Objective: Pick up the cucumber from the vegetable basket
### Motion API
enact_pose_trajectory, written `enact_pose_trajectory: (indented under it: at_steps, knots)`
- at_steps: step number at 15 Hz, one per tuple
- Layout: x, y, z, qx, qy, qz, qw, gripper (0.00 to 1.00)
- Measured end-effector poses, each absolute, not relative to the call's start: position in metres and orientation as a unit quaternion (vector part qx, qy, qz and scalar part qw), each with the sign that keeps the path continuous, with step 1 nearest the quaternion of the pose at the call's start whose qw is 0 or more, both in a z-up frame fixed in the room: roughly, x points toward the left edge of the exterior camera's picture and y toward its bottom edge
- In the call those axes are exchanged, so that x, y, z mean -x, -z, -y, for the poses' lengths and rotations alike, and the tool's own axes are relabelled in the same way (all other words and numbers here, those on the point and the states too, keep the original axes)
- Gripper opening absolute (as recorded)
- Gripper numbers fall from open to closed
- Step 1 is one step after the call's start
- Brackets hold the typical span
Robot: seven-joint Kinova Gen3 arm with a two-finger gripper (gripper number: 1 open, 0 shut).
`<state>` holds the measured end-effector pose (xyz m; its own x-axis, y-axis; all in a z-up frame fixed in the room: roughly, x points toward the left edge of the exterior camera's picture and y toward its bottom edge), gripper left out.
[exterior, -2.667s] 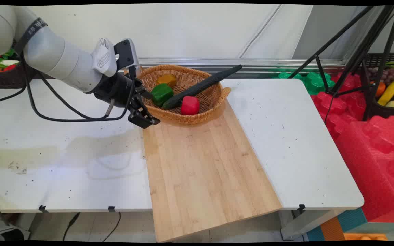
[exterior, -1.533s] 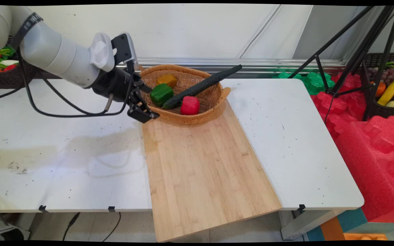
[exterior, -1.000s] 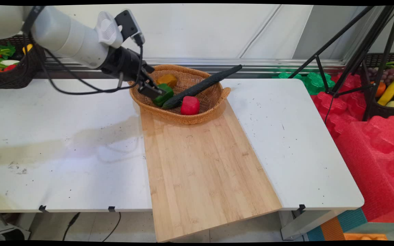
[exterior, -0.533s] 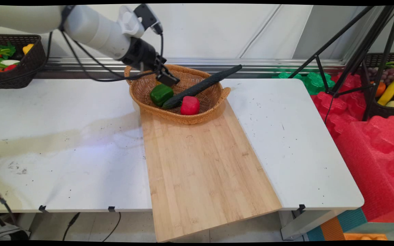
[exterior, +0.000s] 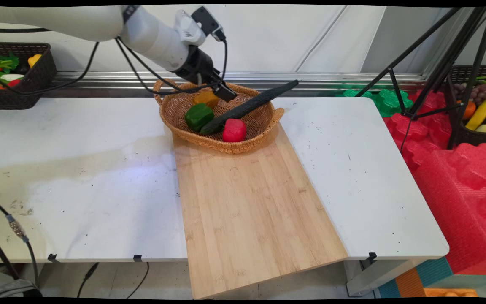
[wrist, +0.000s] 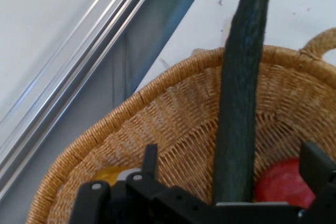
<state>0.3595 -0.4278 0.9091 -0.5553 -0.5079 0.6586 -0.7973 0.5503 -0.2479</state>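
- gripper [exterior: 225, 91] above far side of wicker basket [exterior: 260, 141], just over the yellow pepper [exterior: 206, 98]
- jaws apart, nothing between them
- cucumber [exterior: 249, 106] in basket, just beside jaws on the side away from the arm; long axis diagonal, far tip over far-right rim, near tip down between green pepper [exterior: 199, 116] and red pepper [exterior: 234, 130]
- hand view: cucumber [wrist: 241, 82] runs lengthwise up between the fingers
- basket at far end of cutting board [exterior: 251, 211] on bench [exterior: 78, 177]

1 wicker basket [exterior: 251, 143], 3 peppers [exterior: 199, 116], 1 cucumber [exterior: 251, 105], 1 cutting board [exterior: 251, 211]
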Motion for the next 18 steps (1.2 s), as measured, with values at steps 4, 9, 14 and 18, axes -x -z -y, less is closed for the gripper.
enact_pose_trajectory:
  at_steps: [4,9,14,18]
  knots:
    - [-0.353,-0.895,0.451,-0.401,-0.273,0.836,0.257,1.0]
    - [-0.346,-0.873,0.477,-0.409,-0.269,0.837,0.246,1.0]
    - [-0.337,-0.847,0.495,-0.404,-0.244,0.846,0.249,1.0]
    - [-0.33,-0.831,0.503,-0.4,-0.227,0.85,0.256,1.0]
